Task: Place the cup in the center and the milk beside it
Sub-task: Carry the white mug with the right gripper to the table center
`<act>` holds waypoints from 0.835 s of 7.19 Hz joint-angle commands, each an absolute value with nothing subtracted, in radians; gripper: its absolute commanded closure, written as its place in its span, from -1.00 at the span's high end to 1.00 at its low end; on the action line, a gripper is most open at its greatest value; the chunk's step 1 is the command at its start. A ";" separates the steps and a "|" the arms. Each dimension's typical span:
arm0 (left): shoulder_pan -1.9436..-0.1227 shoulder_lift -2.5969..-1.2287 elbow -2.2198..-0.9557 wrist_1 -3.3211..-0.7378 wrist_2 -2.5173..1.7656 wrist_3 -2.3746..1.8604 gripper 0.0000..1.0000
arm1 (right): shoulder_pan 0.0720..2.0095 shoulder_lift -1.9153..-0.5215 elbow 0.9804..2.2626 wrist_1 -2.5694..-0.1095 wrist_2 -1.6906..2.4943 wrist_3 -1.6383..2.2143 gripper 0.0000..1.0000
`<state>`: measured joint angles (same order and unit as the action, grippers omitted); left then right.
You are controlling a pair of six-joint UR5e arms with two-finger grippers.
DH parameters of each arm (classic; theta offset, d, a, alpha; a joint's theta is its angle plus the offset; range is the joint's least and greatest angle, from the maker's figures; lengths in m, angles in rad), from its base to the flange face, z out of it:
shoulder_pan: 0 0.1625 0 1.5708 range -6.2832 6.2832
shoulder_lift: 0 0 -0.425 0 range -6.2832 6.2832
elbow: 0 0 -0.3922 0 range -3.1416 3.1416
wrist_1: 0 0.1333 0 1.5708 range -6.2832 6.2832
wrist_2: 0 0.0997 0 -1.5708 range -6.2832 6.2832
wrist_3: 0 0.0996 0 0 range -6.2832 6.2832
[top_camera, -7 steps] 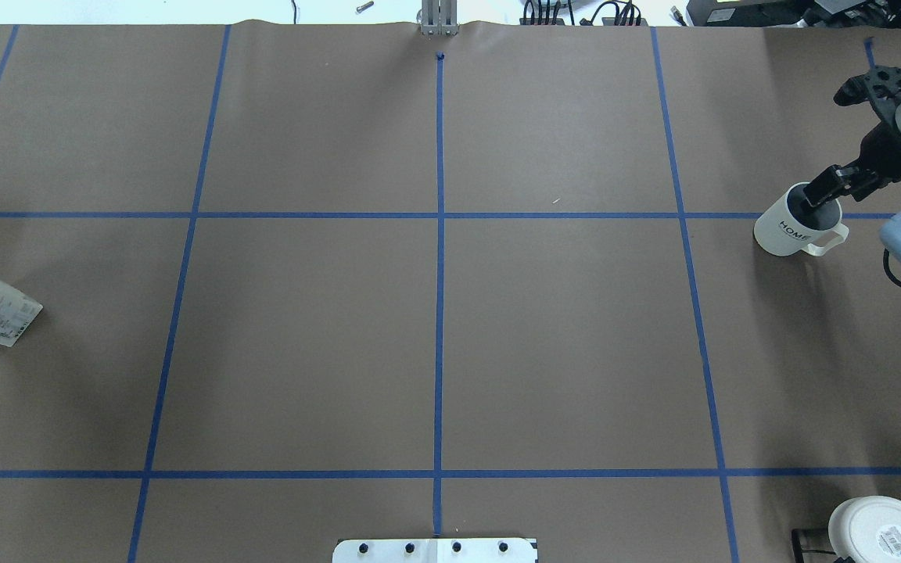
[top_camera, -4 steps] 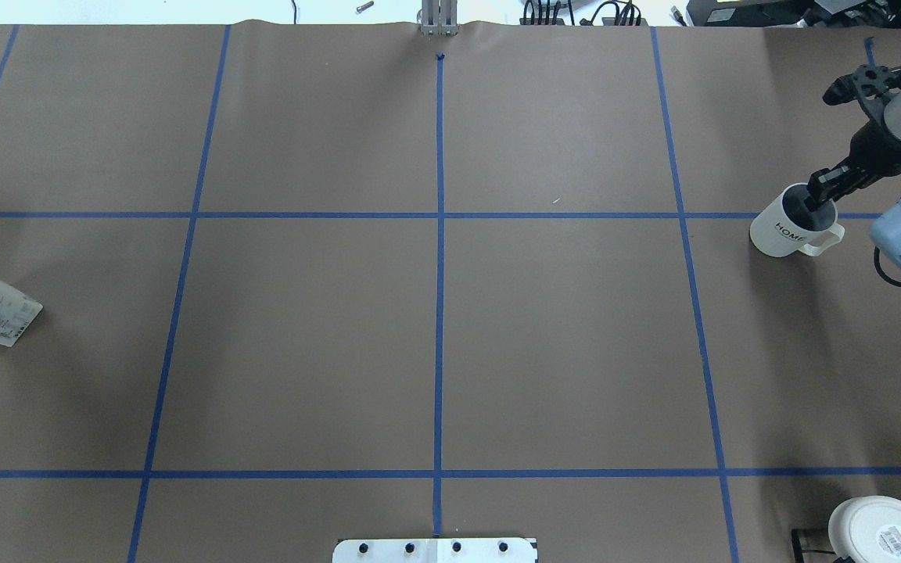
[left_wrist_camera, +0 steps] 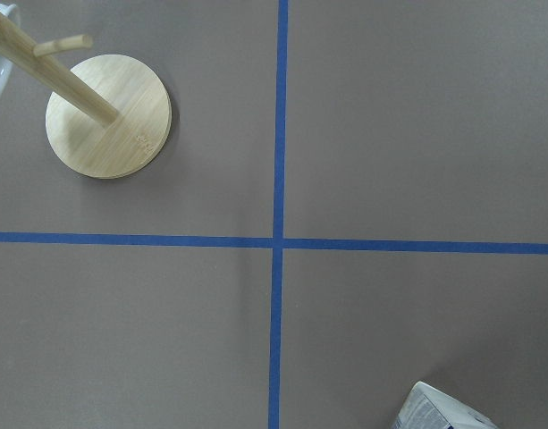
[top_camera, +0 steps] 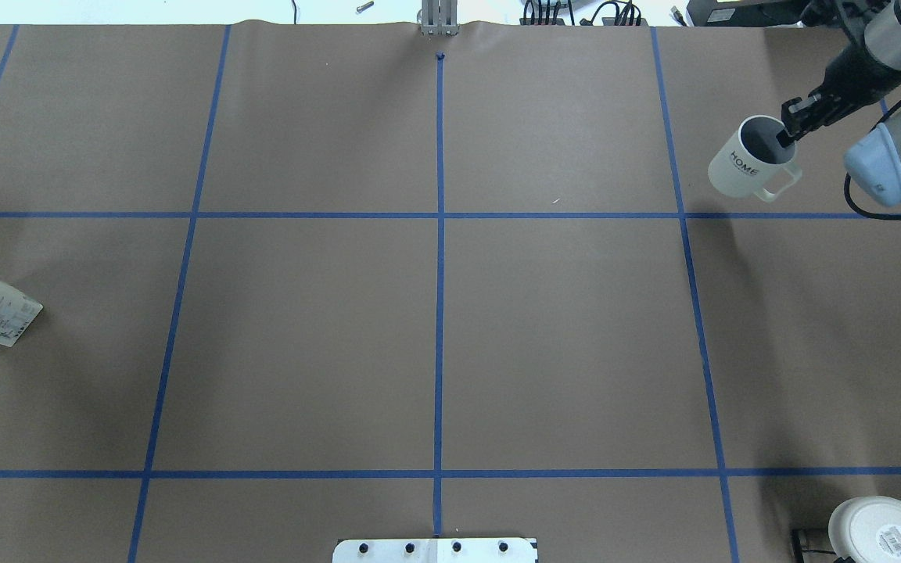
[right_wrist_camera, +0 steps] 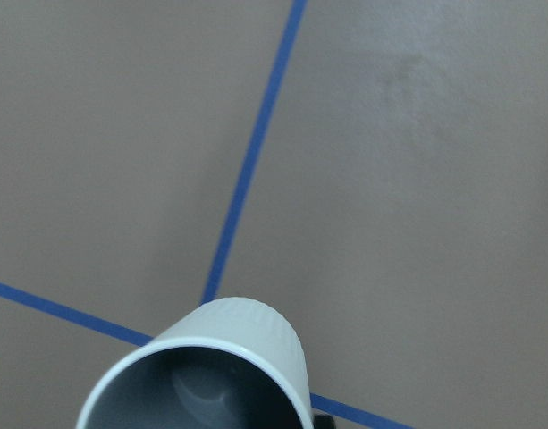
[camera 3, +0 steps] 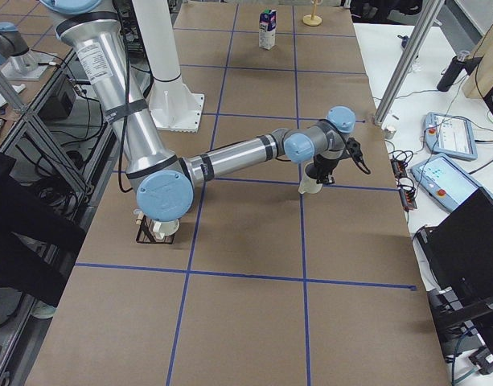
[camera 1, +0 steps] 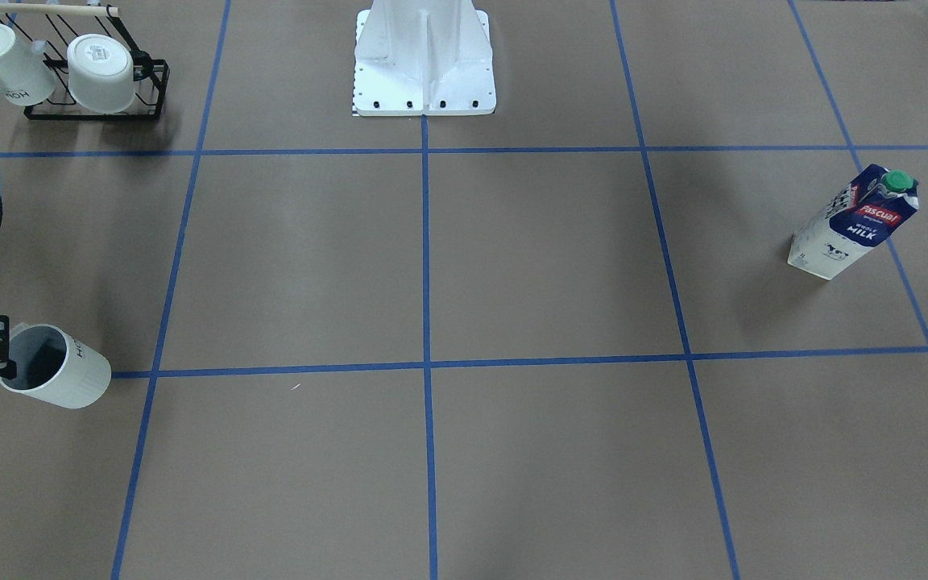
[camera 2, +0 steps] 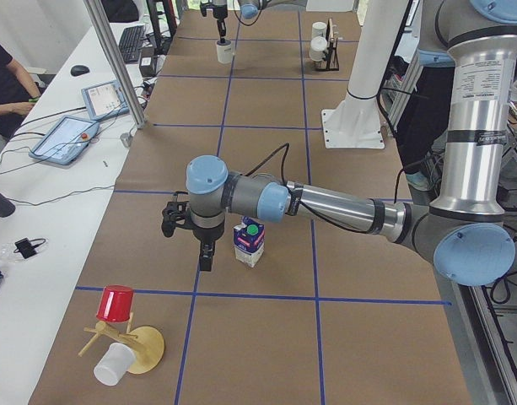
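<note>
One brown surface (top_camera: 302, 336) gridded with blue tape carries everything; the right arm (camera 3: 230, 157) stretches far out over its right end and the left arm (camera 2: 342, 207) over its left end; the milk (camera 1: 851, 229) stands upright on the robot's left side, well apart from the center (top_camera: 440, 215), and the left gripper (camera 2: 206, 260) hangs just beside it without touching, its fingers wide apart; the cup (top_camera: 752, 160), white with "HOME" on its wall, hangs tilted off the surface at the robot's right, also well apart from the center; the right gripper (top_camera: 787, 134) is clamped on its rim, one of the fingers (top_camera: 781, 139) down inside the grey mouth, the other outside the wall, the handle (top_camera: 784, 188) just beside them. A second ago the cup stood on the tape line; now, in the overhead view, it shows above that line and further left; the milk has not shifted.
</note>
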<state>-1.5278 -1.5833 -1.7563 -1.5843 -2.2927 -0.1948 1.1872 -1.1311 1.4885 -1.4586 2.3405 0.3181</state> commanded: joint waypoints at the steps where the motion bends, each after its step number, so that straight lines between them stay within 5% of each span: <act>1: -1.528 -1.585 -1.747 -1.583 -2.342 -0.193 0.97 | 1.082 -0.957 1.480 -1.480 2.330 0.578 -1.00; 4: -1.529 -1.580 -1.752 -1.585 -2.349 -0.193 0.97 | 0.849 -0.681 1.332 -1.482 2.117 0.864 -1.00; 6: -1.529 -1.571 -1.743 -1.586 -2.349 -0.187 0.97 | 0.760 -0.638 1.290 -1.482 2.053 0.908 -1.00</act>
